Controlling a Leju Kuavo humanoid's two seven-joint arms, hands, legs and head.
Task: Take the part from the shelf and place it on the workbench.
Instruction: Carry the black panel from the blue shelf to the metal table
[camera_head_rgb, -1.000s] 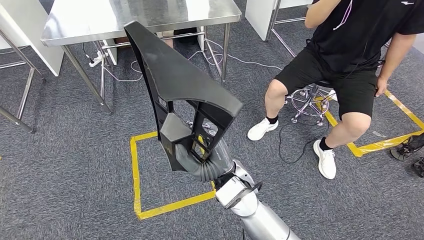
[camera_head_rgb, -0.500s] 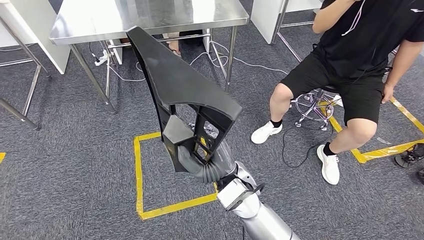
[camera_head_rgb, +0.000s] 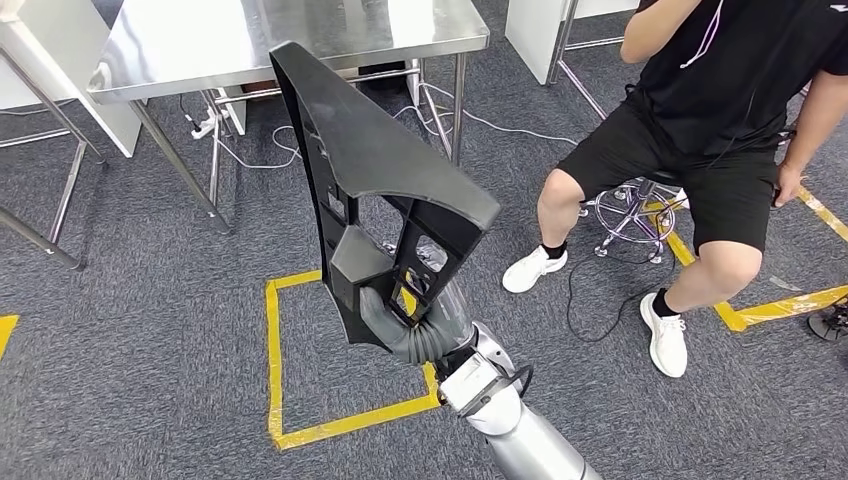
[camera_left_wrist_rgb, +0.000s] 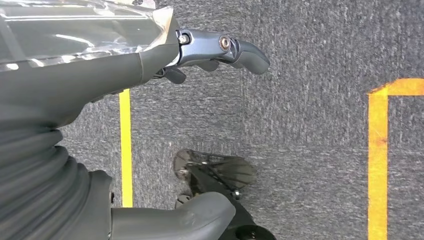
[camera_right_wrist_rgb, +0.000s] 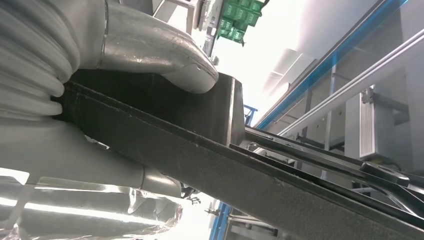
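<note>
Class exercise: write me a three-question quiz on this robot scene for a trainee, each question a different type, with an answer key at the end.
1. True or false: the black part already lies on the steel workbench.
2. Multiple choice: what grips the black part? A) the right robot hand B) the seated person C) nothing, it stands on the carpet
3. Short answer: what marks out the square on the carpet below the black part?

Key
1. False: it is held up in the air, in front of the workbench.
2. A
3. Yellow tape.
</note>
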